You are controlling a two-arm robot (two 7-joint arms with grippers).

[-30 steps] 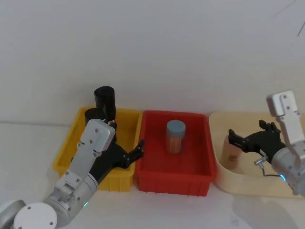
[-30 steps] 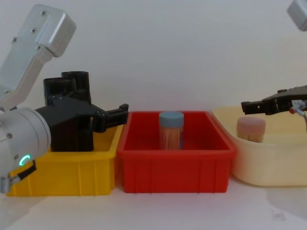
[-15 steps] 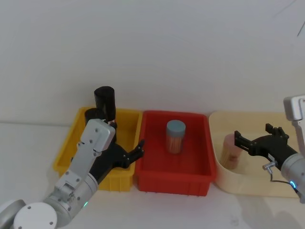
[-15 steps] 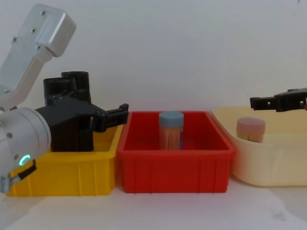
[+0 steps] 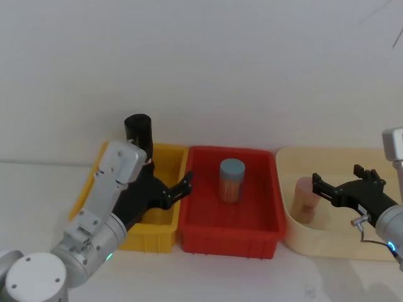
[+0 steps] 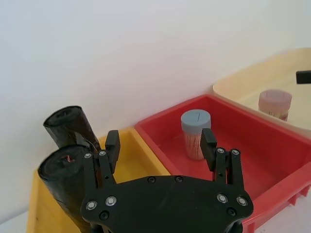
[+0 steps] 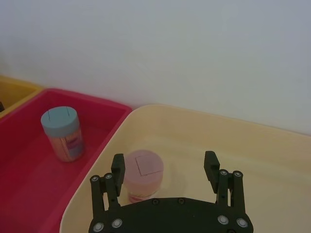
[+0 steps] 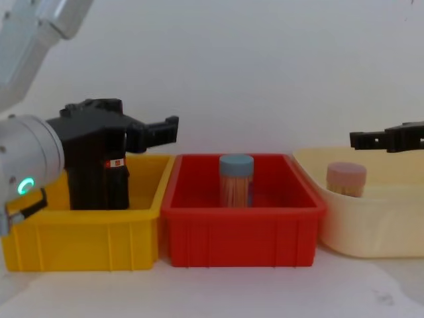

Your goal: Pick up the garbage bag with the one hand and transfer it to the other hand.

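The garbage bag [image 5: 138,129], a tall black crinkled roll, stands upright at the back of the yellow bin [image 5: 167,151]. In the left wrist view the garbage bag [image 6: 68,122] is the farther of two rolls. The farther black roll carries a small red-and-white sticker [image 8: 116,162]. My left gripper [image 5: 179,190], on the green-lit arm, hangs open above the yellow bin beside the rolls, holding nothing [image 6: 160,141]. Over the cream tub [image 5: 327,246], my right gripper [image 5: 322,189] is open and empty [image 7: 164,162].
The red bin [image 5: 227,242] in the middle holds a blue-capped jar [image 5: 232,179]. A pink-capped jar [image 5: 304,198] stands in the cream tub under the right gripper. All three containers stand side by side against a white wall.
My left gripper has risen above the yellow bin, still open. The right gripper has drawn back to the right over the cream tub.
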